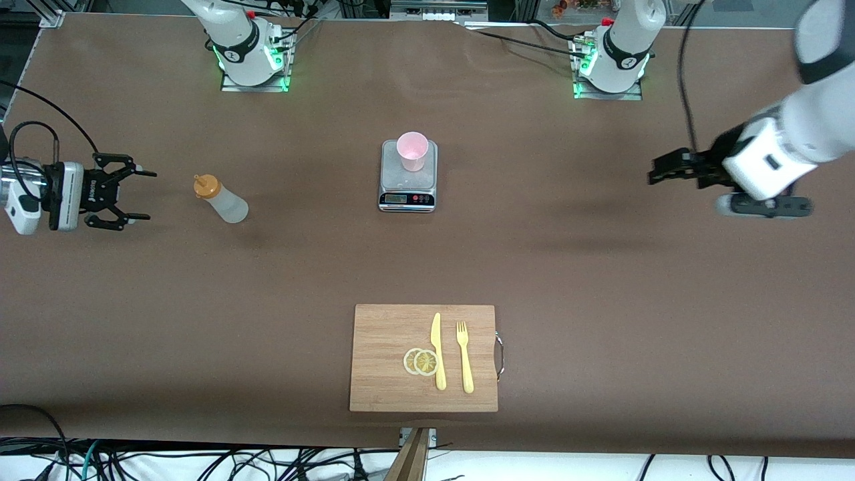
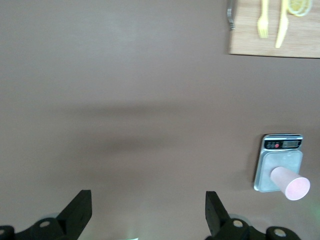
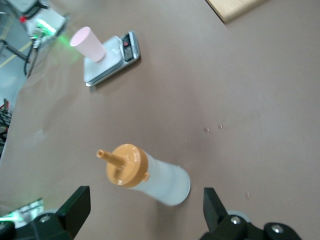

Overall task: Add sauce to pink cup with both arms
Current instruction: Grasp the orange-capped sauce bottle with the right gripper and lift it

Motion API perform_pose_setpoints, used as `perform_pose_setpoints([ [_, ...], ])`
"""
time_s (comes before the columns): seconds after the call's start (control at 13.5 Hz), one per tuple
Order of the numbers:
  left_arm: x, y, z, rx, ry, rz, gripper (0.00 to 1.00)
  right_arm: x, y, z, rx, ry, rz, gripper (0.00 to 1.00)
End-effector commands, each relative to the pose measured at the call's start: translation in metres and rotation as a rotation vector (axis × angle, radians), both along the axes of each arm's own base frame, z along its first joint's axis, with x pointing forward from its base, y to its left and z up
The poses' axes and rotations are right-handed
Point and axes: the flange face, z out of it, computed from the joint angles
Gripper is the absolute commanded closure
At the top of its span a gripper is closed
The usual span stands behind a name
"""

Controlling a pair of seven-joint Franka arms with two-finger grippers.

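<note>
1. Risks first: the sauce bottle (image 1: pixel 224 200) is standing free on the table (image 1: pixel 601 280), tall and narrow, so a claw coming in off-centre is likely tipping it or sliding it away
2. The bottle looks soft, so a hard squeeze during pickup is probably pushing sauce out of the orange cap (image 1: pixel 206 186) before it is over the cup
3. The pink cup (image 1: pixel 412 151) is sitting upright on the grey scale (image 1: pixel 407 175), light and unheld; a bump from either arm is likely knocking it off the scale or over
4. Both arms are heading for the same middle area in this task, so crowding or collision over the scale is a fair worry
5. Right gripper (image 1: pixel 137 194) is hanging at the right arm's end of the table, fingers spread wide, pinching nothing, touching nothing; the bottle is lying between it and the scale, well short of the fingertips
6. Left gripper (image 1: pixel 651 172) is hovering at the left arm's end of the table, well apart from the cup; left wrist view is showing its fingers (image 2: pixel 77 212) spread wide and empty
7. Cutting board (image 1: pixel 423 357) with knife (image 1: pixel 437 351), fork (image 1: pixel 465 357) and lemon slices (image 1: pixel 421 361) is sitting nearer the front camera than the scale, not involved
</note>
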Motion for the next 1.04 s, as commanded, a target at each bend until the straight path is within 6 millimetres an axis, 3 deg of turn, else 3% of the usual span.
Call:
perform_pose_setpoints([
  [0.0,-0.007,0.006,0.020,0.081,0.005,-0.037,0.00,-0.010,-0.011,-0.052,0.162,-0.093,0.070,0.00],
  [0.22,-0.009,0.033,0.018,0.099,0.022,-0.103,0.00,-0.025,-0.016,-0.117,0.344,-0.176,0.124,0.00],
  [0.67,-0.012,0.024,0.014,0.146,0.050,-0.151,0.00,-0.054,-0.001,-0.204,0.611,-0.242,0.094,0.00],
  [0.96,-0.010,0.021,0.012,0.145,0.050,-0.156,0.00,-0.054,0.020,-0.213,0.668,-0.233,0.134,0.00],
])
